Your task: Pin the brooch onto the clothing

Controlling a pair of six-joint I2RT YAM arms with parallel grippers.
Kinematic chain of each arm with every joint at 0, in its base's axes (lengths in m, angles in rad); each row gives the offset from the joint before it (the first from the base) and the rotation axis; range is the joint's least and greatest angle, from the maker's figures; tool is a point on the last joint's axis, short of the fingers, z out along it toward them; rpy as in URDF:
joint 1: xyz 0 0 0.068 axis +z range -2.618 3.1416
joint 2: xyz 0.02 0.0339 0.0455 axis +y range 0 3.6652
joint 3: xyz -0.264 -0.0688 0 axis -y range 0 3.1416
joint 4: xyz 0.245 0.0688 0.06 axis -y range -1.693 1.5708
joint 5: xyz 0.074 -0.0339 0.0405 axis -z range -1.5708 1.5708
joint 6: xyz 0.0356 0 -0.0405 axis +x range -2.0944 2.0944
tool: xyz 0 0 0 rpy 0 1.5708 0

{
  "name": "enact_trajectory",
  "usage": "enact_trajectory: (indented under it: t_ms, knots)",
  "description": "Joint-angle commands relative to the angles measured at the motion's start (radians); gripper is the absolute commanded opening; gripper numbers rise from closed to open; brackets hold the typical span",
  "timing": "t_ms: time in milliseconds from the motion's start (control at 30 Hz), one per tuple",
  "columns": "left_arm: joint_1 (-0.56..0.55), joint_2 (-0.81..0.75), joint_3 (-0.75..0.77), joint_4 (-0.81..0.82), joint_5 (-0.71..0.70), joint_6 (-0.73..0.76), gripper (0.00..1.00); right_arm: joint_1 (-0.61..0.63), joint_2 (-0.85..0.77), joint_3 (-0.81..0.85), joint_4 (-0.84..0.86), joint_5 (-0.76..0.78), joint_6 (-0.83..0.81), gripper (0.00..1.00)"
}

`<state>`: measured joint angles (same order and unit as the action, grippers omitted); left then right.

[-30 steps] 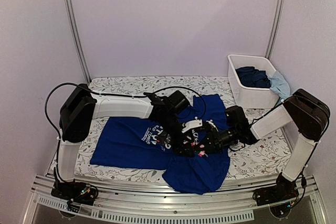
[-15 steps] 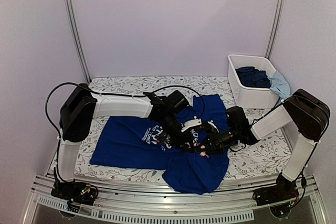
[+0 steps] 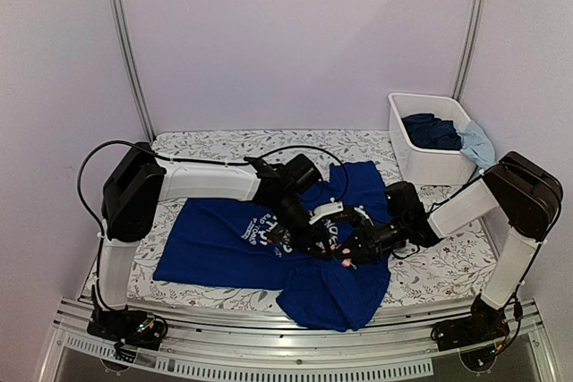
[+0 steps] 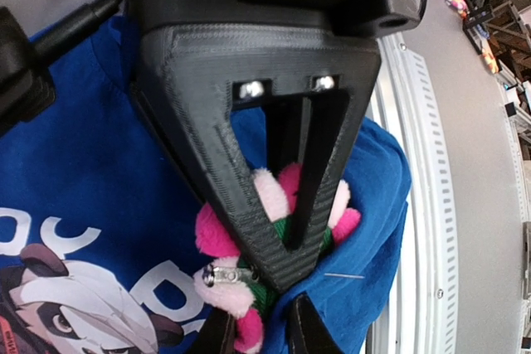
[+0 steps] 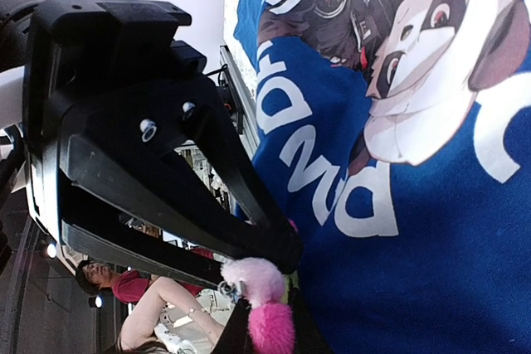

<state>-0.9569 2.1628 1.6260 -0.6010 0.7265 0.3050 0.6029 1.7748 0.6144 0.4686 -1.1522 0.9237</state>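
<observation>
**Item: the brooch.** We log it at the meeting point of both arms, above the lower right part of the clothing, just beside the white lettering and close to the bunched hem at the near edge. We cannot tell whether it touches the cloth.

**Left gripper.** Reaches in from the left. Its jaws are drawn together to a point, with pink petals showing on either side, so we judge that it has the brooch pinched.

**Right gripper.** Comes in from the right, opposite the left one. Its jaws are likewise narrowed to a point, the flower sitting right at the tip. We judge that it grips the brooch by its green middle.

**Governing relation.** Neither arm is the nearer, since the brooch lies tip to tip between them. The metal pin clasp faces the left wrist camera, its long axis running across the right fingertips. We cannot see whether the pin has entered the fabric. In our judgement the coming move depends on turning that clasp side down towards the shirt.
</observation>
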Motion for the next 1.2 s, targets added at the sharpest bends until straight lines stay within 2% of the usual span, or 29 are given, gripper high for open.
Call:
enact_trajectory:
  t_ms: [0,200,533,733,933,1167]
  knots:
    - [-0.019,0.026,0.004,0.075,0.041,-0.005,0.00,0.004,-0.021,0.055,-0.063,0.024,-0.053,0.17]
    - [-0.009,0.025,0.000,0.048,-0.002,0.030,0.00,-0.018,-0.077,0.047,-0.154,0.045,-0.131,0.31]
    - [-0.003,0.022,-0.004,0.030,-0.006,0.032,0.00,-0.036,-0.128,0.053,-0.295,0.062,-0.214,0.43]
    - [0.003,0.019,0.007,0.015,-0.020,0.019,0.00,-0.056,-0.203,0.050,-0.411,0.133,-0.277,0.51]
    - [0.002,0.024,0.013,0.021,-0.033,-0.018,0.00,-0.060,-0.274,0.048,-0.490,0.240,-0.306,0.55]
    - [0.001,0.018,0.056,-0.006,-0.060,-0.059,0.00,-0.060,-0.376,0.038,-0.576,0.437,-0.350,0.55]
